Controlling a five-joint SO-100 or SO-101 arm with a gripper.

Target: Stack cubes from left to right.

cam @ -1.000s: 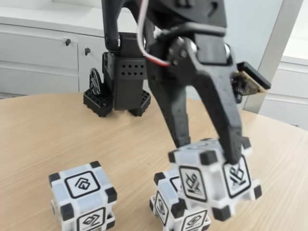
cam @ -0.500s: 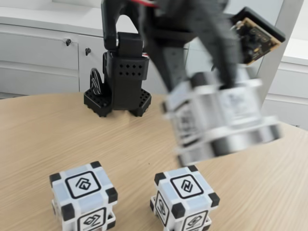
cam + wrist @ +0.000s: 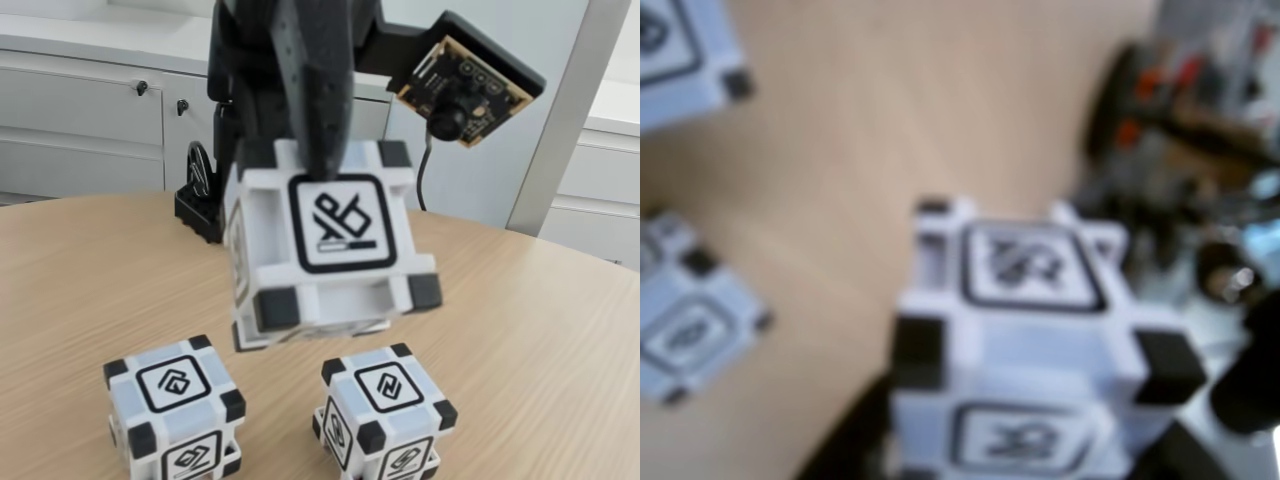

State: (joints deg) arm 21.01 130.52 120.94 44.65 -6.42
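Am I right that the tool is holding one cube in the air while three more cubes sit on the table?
Not quite: two cubes sit on the table, not three. The fixed view shows the left cube and the right cube on the table, while the tool holds the lifted cube in the air above them.
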